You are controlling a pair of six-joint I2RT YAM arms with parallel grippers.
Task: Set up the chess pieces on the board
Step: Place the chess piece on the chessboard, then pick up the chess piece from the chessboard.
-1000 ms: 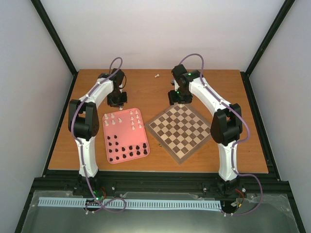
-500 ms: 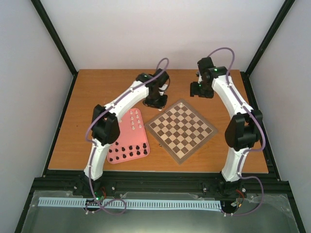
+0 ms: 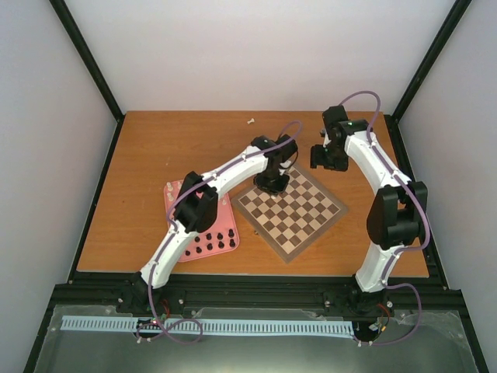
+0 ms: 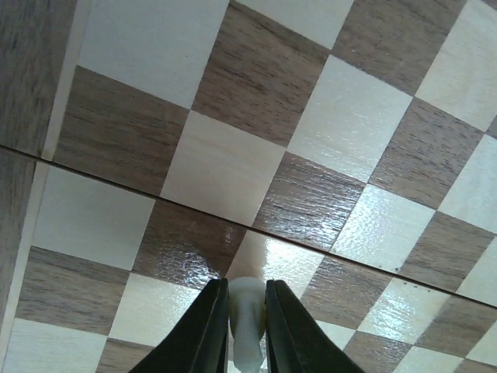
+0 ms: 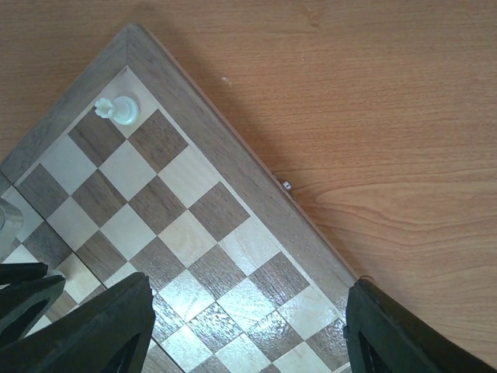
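Note:
The board [image 3: 299,217] lies turned like a diamond at mid table. My left arm reaches across to its far left side. There the left gripper [image 3: 272,185] is shut on a cream-white chess piece [image 4: 247,311], its fingers [image 4: 203,326] pinching it just over a pale square [image 4: 272,260]. Whether the piece touches the board I cannot tell. My right gripper [image 3: 324,159] hangs open above the board's far right edge [image 5: 256,194], nothing between its fingers [image 5: 101,326]. Another white piece [image 5: 116,110] stands on the corner square.
The pink tray [image 3: 168,193] sits left of the board, half hidden under my left arm, with several black pieces [image 3: 213,245] in its near part. One white piece [image 3: 251,121] lies on the bare table at the back. A small latch [image 5: 286,185] sticks out of the board's edge.
My left arm swung from the pink tray over to the board's far left side, carrying the white piece. My right gripper drew away from the board's far corner to the right.

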